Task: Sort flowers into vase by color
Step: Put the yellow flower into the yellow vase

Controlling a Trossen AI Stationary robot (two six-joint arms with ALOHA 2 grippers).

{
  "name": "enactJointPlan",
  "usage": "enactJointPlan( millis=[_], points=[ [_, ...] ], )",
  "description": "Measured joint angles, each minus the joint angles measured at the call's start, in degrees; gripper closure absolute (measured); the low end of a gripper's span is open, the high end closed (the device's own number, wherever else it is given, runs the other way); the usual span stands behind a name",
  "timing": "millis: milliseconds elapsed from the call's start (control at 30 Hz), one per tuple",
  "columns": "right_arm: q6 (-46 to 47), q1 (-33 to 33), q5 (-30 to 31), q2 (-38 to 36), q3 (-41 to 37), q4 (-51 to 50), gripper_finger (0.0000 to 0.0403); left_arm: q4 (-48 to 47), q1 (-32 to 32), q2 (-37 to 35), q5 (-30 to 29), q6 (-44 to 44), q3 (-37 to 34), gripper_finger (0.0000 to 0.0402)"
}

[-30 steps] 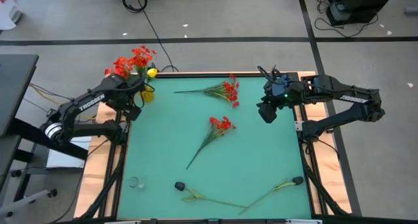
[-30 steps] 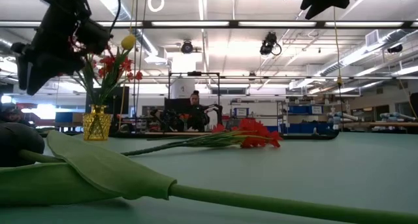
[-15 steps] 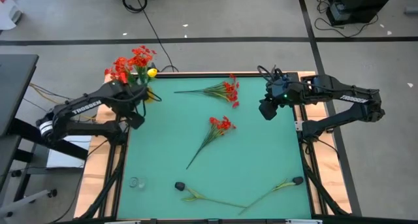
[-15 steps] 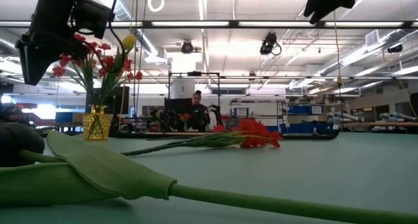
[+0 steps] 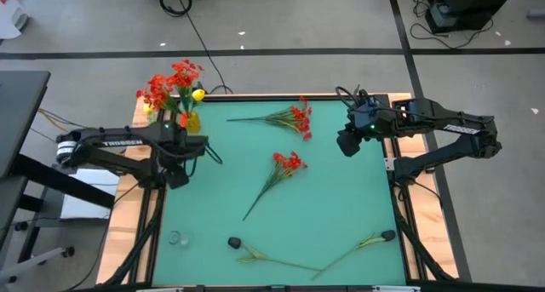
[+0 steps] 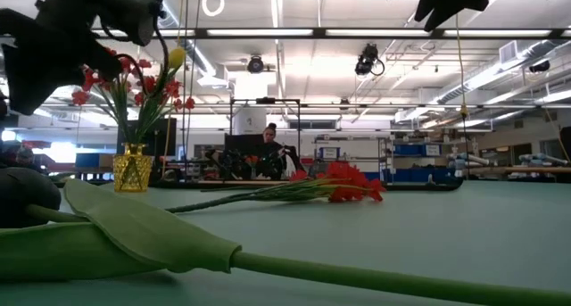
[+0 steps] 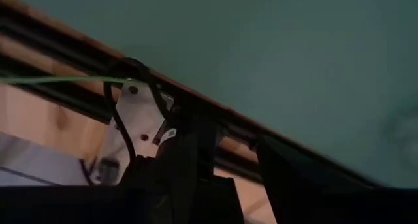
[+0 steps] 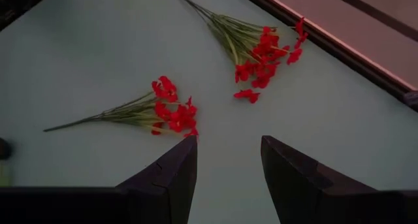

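The small yellow vase (image 5: 191, 122) (image 6: 132, 169) stands at the table's far left corner and holds red sprays (image 5: 169, 82) and two yellow tulips (image 5: 197, 94). Two red sprays lie flat on the green table, one far (image 5: 292, 117) (image 8: 261, 44) and one at mid-table (image 5: 286, 163) (image 8: 166, 113). Two green-stemmed flowers with dark heads (image 5: 255, 256) (image 5: 368, 240) lie by the near edge. My left gripper (image 5: 177, 174) (image 7: 238, 178) hangs open above the table's left edge, nearer than the vase. My right gripper (image 5: 347, 145) (image 8: 228, 178) hovers open above the table's far right part, right of the sprays.
A small clear object (image 5: 174, 237) sits near the table's near left corner. In the low view a broad green leaf (image 6: 152, 226) lies close to the camera. The wooden table border and black frame rails (image 7: 163, 96) run under my left gripper. A person sits far behind the table (image 6: 267, 150).
My left arm has swung away from the vase, toward the table's near edge along its left side, and has turned. The flowers in the vase have stayed in place. Nothing on the table has moved.
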Motion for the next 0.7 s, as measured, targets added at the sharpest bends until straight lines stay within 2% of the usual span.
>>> enactJointPlan(
  millis=[167, 400, 533, 700],
  points=[
    [3.8, 2.2, 0.4, 0.2, 0.0, 0.4, 0.0224, 0.1, -4.2, 5.0, 0.1, 6.8, 0.0, 0.0248],
    [10.7, 7.9, 3.1, 1.0, 0.0, 0.5, 0.0224, 0.2, -4.9, 14.0, -0.4, 21.5, 0.0, 0.0251],
    [15.6, 11.9, 4.6, 1.5, 0.0, 0.6, 0.0224, 0.3, -4.0, 18.2, -4.0, 30.4, -0.1, 0.0251],
    [23.8, 18.2, 7.9, 2.7, 0.0, 0.6, 0.0224, 0.7, 0.1, 21.1, -10.1, 40.5, -0.1, 0.0251]
  ],
)
